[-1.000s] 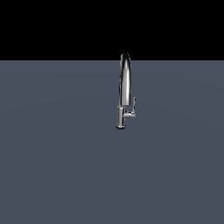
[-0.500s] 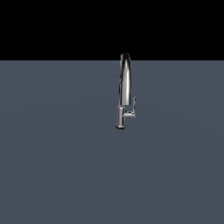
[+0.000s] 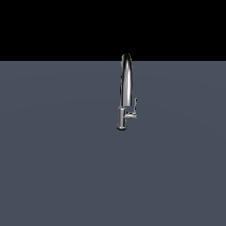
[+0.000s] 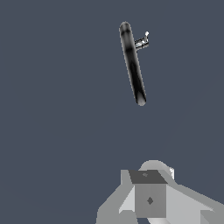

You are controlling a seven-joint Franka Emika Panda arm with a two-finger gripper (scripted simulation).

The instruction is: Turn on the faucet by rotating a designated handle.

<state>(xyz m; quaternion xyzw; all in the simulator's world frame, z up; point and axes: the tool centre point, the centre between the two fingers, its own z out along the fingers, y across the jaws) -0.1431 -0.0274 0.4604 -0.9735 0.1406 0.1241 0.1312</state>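
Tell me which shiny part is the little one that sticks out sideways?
The handle: a short lever low on the faucet, pointing toward the exterior view's right, unlike the tall arched spout.

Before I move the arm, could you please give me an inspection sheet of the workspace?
Surface: flat grey-blue plane, plain throughout.
Faucet: upright chrome gooseneck on a short base; the wrist view sees it from above.
Handle: short stub with a thin lever, on the exterior view's right of the lower body; nothing touches it.
Clutter: nothing seen.
Gripper: grey fingers show at the bottom of the wrist view, apart from the faucet; open or shut cannot be told. Absent from the exterior view.
Cables: nothing seen.
Surroundings: black background above the surface.
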